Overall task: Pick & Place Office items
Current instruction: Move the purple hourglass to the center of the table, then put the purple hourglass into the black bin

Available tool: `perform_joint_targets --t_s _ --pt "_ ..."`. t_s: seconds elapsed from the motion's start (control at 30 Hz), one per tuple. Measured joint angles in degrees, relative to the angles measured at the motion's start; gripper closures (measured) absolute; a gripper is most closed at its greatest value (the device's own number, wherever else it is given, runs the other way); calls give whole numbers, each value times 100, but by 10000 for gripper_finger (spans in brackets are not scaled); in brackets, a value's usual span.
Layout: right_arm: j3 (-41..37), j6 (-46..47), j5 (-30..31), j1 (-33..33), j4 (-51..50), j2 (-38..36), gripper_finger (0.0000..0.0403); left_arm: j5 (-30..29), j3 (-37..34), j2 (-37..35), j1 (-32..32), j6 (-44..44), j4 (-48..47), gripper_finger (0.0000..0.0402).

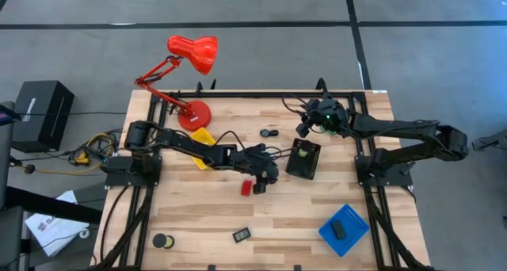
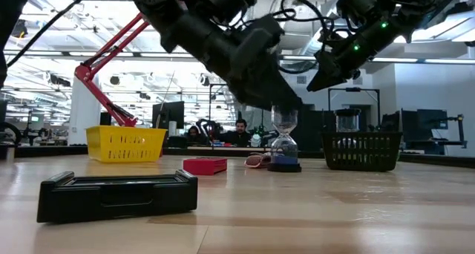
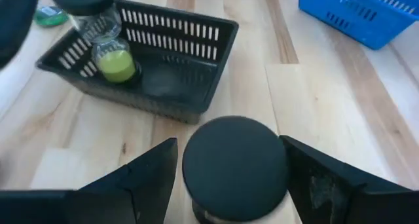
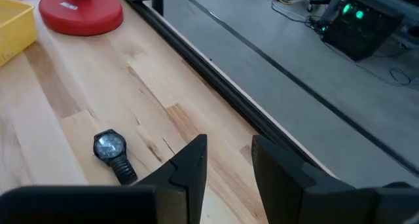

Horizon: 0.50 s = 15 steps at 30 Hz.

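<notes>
A wooden surface (image 1: 261,215) seen from above, with two dark robot arms reaching in from either side. The left tool (image 1: 264,180) is low near the middle of the surface, its fingers (image 3: 141,178) spread apart on either side of an hourglass (image 2: 284,140) that stands upright on the wood; its round black cap (image 3: 234,166) sits between the fingers without either one visibly touching it. Just beside it lies a small red block (image 1: 246,187). A black tray (image 1: 304,159) nearby holds a second hourglass with green sand (image 3: 112,54). The right tool (image 1: 304,125) hangs above the far part of the surface, fingers slightly apart and holding nothing, with a wristwatch (image 4: 112,153) lying on the wood below it. A yellow tray (image 1: 202,146) sits by a red desk lamp (image 1: 190,65), and a blue tray (image 1: 344,230) holds a dark block (image 1: 339,230) near the front right.
</notes>
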Motion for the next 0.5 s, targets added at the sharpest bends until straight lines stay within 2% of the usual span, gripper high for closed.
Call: perform_joint_targets --t_s 0.2,0.43,0.5 --pt "62 -157 -24 310 1 -41 291 5 -128 -638 -92 2 29 135" --pt "192 -180 -39 807 -381 -448 291 -119 -767 -2186 -66 3 -69 139" --pt "201 -180 -210 957 -393 -585 291 -120 -1031 -2692 -66 4 -64 142"
